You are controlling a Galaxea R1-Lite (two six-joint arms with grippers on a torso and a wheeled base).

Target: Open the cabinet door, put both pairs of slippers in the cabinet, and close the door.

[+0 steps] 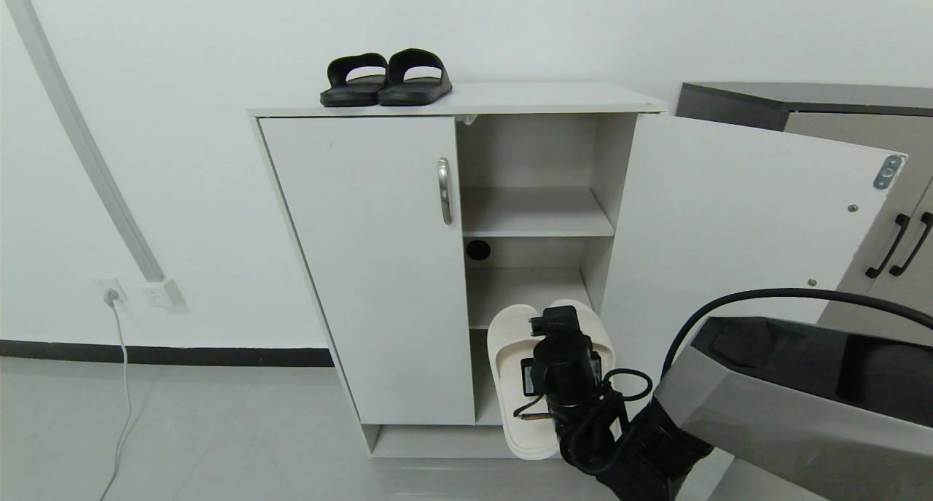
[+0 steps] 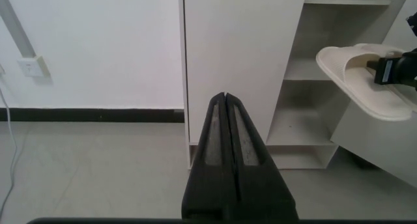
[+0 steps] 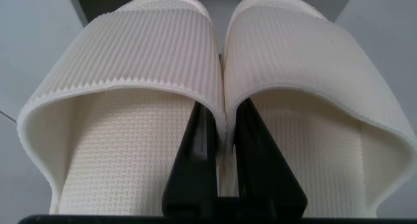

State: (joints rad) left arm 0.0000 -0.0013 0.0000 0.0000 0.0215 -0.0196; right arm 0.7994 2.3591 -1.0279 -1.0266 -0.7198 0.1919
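The right hand (image 3: 225, 139) is clamped on a pair of cream ribbed foam slippers (image 1: 510, 355). One black finger sits inside each slipper and the two inner strap edges are pinched together between them, so a single grip carries both as one bundle. The straps are finely corrugated and the footbeds are stamped with a small grid pattern. The foam looks thick and soft, so I would expect it to give a little under the squeeze. The pair hangs in the air, toes toward the cabinet, just in front of the lower part of the open right compartment and not yet resting on anything.

The left hand (image 2: 225, 103) is empty, its two flat fingers pressed together. It is held low and off to the side, facing the cabinet front.

The white smooth-panelled cabinet (image 1: 547, 96) has its right door (image 1: 729, 216) swung wide, clearing the way to plain flat shelves (image 1: 536, 213). The left door (image 1: 364, 268), with a curved metal handle (image 1: 444, 191), is closed. On top rests a pair of black moulded slippers (image 1: 386, 82), side by side near the front edge, presumably next in line.
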